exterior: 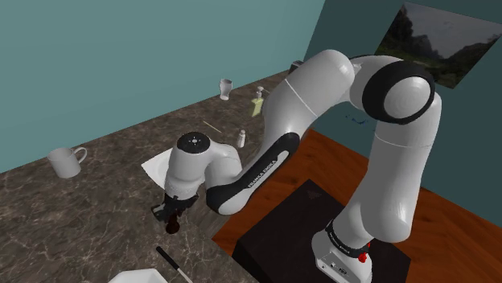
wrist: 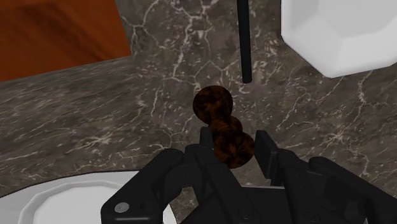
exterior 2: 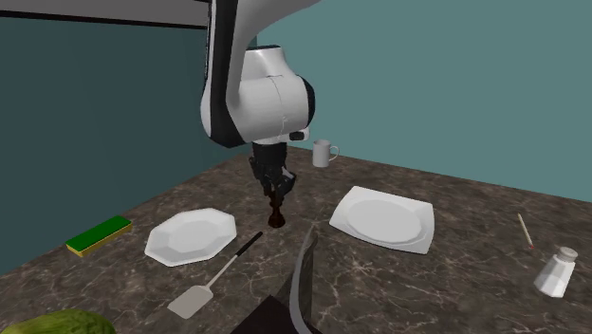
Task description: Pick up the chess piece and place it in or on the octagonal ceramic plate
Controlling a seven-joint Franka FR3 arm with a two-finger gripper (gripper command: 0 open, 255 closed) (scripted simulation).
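Observation:
A dark brown chess piece (wrist: 222,124) is clasped between my black fingers (wrist: 264,149). My gripper (exterior 2: 276,190) points straight down, shut on the piece's upper part. The piece (exterior 2: 276,218) hangs at or just over the dark marble counter; I cannot tell whether its base touches. In the shoulder view the gripper (exterior: 171,215) and piece (exterior: 170,227) show below the white wrist. The white octagonal plate (exterior 2: 190,235) lies a short way toward the second exterior view's left of the piece. It also shows beyond the piece in the wrist view (wrist: 337,32).
A spatula (exterior 2: 213,280) lies between the piece and the octagonal plate, handle (wrist: 245,41) toward the gripper. A white square plate (exterior 2: 384,218) lies on the other side. A mug (exterior 2: 324,152), salt shaker (exterior 2: 557,270), green block (exterior 2: 98,235) and glass (exterior: 226,88) stand farther off.

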